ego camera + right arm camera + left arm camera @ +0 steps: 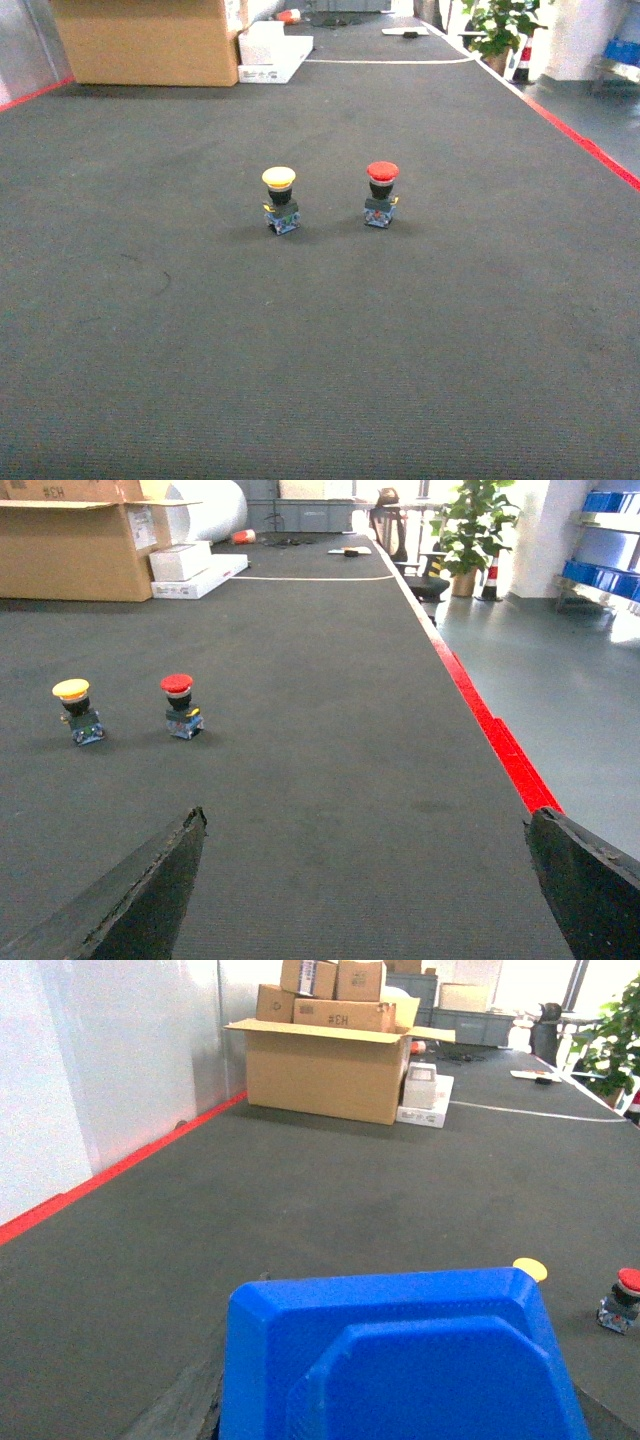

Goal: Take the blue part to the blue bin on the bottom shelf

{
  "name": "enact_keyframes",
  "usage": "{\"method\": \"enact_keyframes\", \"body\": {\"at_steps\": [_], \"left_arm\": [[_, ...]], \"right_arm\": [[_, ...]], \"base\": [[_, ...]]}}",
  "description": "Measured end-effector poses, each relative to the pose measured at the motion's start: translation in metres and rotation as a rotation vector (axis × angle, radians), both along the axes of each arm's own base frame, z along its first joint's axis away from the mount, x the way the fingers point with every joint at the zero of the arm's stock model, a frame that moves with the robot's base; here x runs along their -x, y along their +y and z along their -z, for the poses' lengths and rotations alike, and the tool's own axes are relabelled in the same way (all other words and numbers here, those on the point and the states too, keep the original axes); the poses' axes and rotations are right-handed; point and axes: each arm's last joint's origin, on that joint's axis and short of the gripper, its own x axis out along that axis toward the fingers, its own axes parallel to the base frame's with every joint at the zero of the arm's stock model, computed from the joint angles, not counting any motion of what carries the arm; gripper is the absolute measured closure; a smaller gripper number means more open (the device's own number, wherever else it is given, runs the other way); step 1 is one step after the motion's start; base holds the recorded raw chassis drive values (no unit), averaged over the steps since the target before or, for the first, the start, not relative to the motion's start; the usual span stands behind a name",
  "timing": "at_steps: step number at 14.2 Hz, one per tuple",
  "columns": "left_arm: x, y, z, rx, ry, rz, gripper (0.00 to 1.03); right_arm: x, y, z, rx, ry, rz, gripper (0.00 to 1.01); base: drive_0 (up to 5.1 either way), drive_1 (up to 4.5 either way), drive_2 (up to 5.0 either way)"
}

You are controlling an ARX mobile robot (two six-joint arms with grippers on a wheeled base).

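Left wrist view: a blue plastic object [400,1355] fills the lower foreground, hard against the left gripper [390,1428]. Only one dark finger [178,1408] shows at the object's lower left, but the gripper most likely grasps it; it cannot be told whether the object is a part or a bin.

Head view: a dark grey carpet [320,350] carries a cardboard box [145,40] at its far left corner. Near its middle stand a yellow push-button [280,200] and, just to the right, a red push-button [381,195], both upright and apart. Red tape [585,145] marks the right edge.

Right wrist view: the right gripper [365,900] hangs above the carpet with its fingers [140,895] spread wide, holding nothing.
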Motion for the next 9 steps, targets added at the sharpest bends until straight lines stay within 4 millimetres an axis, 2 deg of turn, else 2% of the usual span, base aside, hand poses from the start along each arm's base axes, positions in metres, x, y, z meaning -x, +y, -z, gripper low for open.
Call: {"method": "enact_keyframes", "body": {"at_steps": [7,9], "left_arm": [[0.0000,0.0000,0.0000,0.000,0.000,0.000,0.59],[-0.0006,-0.0003,0.0005,-0.003,0.006,0.000,0.59]], "right_arm": [[0.0000,0.0000,0.0000,0.000,0.000,0.000,0.03],[0.0000,0.0000,-0.0001,0.000,-0.002,0.000,0.03]], "base": [[0.0,-0.13,0.1],[0.0,-4.13,4.2]]}}
